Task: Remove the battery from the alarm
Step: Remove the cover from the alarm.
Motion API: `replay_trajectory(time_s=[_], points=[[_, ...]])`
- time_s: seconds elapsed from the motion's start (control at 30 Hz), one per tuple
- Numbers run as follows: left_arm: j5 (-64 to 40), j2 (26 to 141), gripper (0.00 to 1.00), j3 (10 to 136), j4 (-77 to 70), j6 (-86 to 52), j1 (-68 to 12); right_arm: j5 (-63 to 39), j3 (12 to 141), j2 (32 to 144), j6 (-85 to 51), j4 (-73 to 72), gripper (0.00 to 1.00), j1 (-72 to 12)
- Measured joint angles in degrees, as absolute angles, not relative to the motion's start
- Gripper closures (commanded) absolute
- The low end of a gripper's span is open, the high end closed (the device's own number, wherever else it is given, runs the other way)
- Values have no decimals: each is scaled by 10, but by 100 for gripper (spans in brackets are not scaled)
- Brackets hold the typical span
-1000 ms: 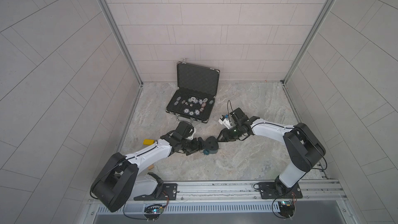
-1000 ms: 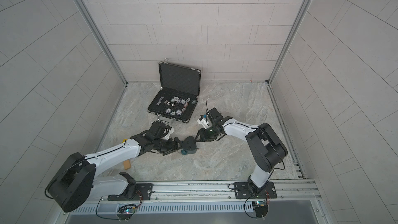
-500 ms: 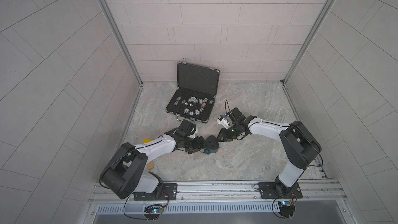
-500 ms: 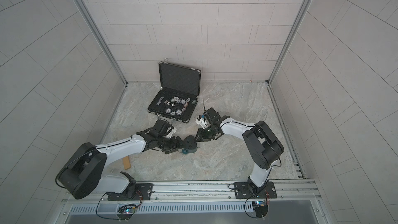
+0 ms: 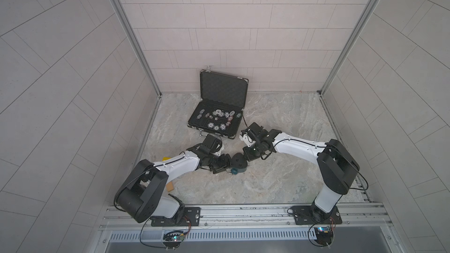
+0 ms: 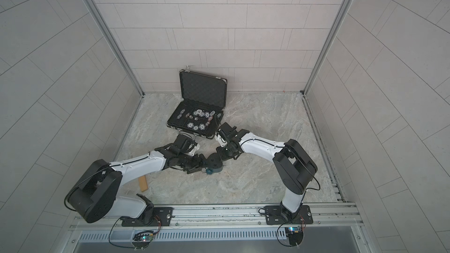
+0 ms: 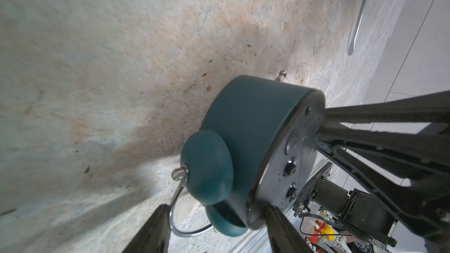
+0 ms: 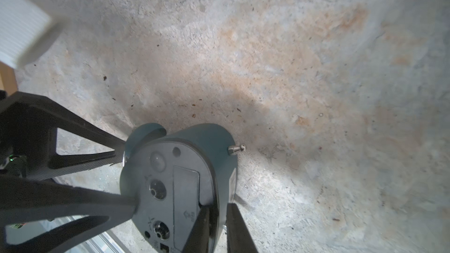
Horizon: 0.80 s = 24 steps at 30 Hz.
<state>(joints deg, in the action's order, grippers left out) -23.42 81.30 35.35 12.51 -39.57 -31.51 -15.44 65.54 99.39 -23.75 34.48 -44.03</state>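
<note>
Where both arms stretch low from the near-edge rail and meet, alarm (image 5: 239, 163) sits about mid-table (image 5: 280, 178), slightly toward the near edge. It is tilted, dark back up, with bells (image 7: 207, 166) toward the near edge and long axis near-to-far. Left gripper (image 7: 215, 208) straddles the bell end, jaws wide, one finger on the back; actual grip can't be told. Right gripper (image 8: 217, 207), jaws nearly together, pinches the alarm's rim beside the flat cover (image 8: 186, 191), which is in place. Battery not visible. Open chip case (image 5: 222, 88) at far edge.
</note>
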Motion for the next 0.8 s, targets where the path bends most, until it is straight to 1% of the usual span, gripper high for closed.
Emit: replay_trajectory(time_s=[0.1, 0.27, 0.4, 0.47, 0.63, 0.8], points=[[-236, 814, 38, 353, 125, -396, -314, -185, 635, 988, -237, 320, 69, -422], [-245, 819, 38, 353, 123, -394, -311, -326, 585, 994, -245, 247, 63, -362], [-252, 822, 38, 353, 122, -392, -307, -393, 567, 1005, -244, 214, 60, -335], [-254, 823, 38, 353, 121, -392, -307, -414, 553, 1006, -247, 194, 58, -327], [-256, 824, 38, 353, 120, -390, -307, -437, 529, 1001, -260, 163, 46, -315], [-258, 826, 38, 354, 120, -390, -306, -448, 530, 987, -266, 173, 39, -319]])
